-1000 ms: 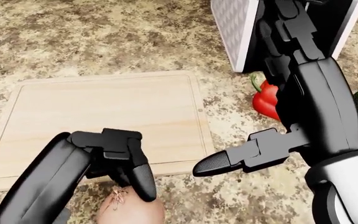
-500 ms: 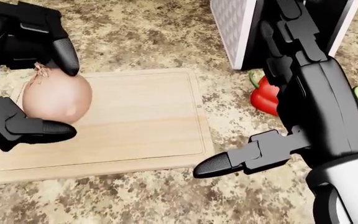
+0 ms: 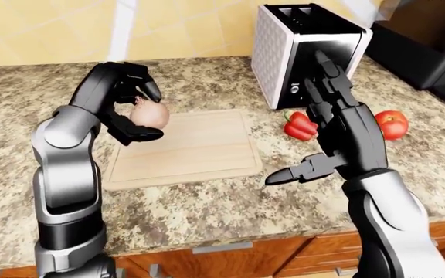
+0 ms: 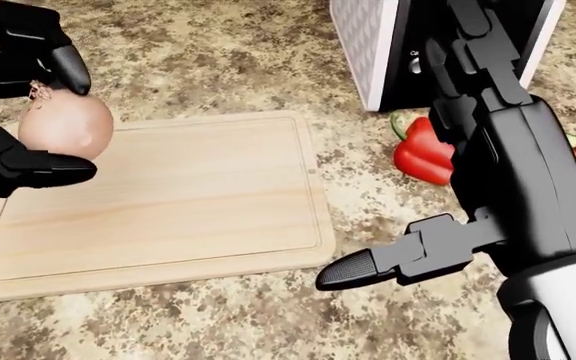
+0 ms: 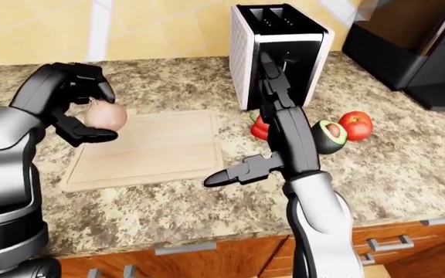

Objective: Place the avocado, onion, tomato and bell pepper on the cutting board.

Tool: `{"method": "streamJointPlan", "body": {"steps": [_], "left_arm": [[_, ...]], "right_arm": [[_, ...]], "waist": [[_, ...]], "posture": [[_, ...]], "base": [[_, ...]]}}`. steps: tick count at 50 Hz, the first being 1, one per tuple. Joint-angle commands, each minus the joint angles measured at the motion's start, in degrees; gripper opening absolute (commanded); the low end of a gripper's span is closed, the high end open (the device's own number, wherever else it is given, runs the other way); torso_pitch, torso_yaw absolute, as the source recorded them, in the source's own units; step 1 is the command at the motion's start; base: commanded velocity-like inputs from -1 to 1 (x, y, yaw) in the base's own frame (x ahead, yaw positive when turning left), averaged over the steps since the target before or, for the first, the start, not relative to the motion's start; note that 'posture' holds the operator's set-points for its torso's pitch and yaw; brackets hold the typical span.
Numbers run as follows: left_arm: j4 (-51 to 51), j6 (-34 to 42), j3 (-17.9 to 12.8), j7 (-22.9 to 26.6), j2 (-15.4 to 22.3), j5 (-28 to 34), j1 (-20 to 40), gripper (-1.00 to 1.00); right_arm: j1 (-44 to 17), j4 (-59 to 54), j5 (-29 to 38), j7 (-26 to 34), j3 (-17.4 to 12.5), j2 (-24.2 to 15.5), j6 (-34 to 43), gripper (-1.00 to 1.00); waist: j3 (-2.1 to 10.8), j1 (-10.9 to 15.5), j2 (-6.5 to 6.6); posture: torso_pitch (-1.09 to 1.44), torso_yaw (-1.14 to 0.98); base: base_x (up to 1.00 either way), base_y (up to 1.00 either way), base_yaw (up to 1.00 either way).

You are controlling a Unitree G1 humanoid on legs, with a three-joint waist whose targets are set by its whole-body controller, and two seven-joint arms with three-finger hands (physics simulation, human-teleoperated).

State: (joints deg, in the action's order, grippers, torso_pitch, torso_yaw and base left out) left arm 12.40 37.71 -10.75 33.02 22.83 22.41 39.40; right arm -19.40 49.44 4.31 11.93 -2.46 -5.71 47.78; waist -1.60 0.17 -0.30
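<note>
My left hand is shut on the pale brown onion, holding it in the air over the top left corner of the wooden cutting board. The board is bare. My right hand hangs open to the right of the board, fingers spread, thumb pointing left. Behind it lie the red bell pepper, the halved avocado and the red tomato, all on the counter right of the board.
A white toaster stands above the board's right end, close to the pepper. A dark appliance fills the top right corner. The speckled counter's edge runs along the bottom, over wooden drawers.
My left hand took the onion from the counter below the board and lifted it up to the left, over the board's top left corner. The right hand has barely moved.
</note>
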Motion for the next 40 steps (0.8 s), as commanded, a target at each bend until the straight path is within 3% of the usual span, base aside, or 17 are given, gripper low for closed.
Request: {"method": "streamJointPlan", "body": {"steps": [1,20,29,32,40], "left_arm": [[1.6,-1.5,-0.4,-1.4,0.6,-0.6,1.4,-1.00],[-6.4,-7.7,-1.0,-6.7,1.8,-1.5,0.5,-0.91],[-5.8,-7.7,-1.3,-6.7,1.7,-1.7,-1.3,-0.55],[-6.1,-7.9,-1.4,-6.9,1.6,-1.8,-1.4,-0.29],[-6.1,-8.4,-1.2,-7.1,1.1,-1.7,-2.4,-0.13]], "right_arm": [[-1.2,1.5,0.1,-0.3,-0.1,-0.1,-1.9,1.00],[-0.3,1.3,0.2,-0.1,-0.3,-0.1,-2.7,1.00],[-1.1,1.4,0.2,-0.1,-0.4,-0.2,-1.9,1.00],[-1.4,1.4,0.2,0.0,-0.4,-0.4,-1.7,1.00],[-1.4,1.8,0.1,0.1,-0.7,-0.5,-1.3,1.00]], "waist": [[1.33,-0.1,0.20],[1.49,-0.2,0.40],[1.50,-0.2,0.48],[1.51,-0.1,0.48],[1.57,-0.2,0.48]], "posture": [[0.00,0.00],[0.00,0.00],[0.00,0.00],[0.00,0.00],[0.00,0.00]], "base": [[0.00,0.00,0.00],[0.00,0.00,0.00],[0.00,0.00,0.00],[0.00,0.00,0.00],[0.00,0.00,0.00]]}}
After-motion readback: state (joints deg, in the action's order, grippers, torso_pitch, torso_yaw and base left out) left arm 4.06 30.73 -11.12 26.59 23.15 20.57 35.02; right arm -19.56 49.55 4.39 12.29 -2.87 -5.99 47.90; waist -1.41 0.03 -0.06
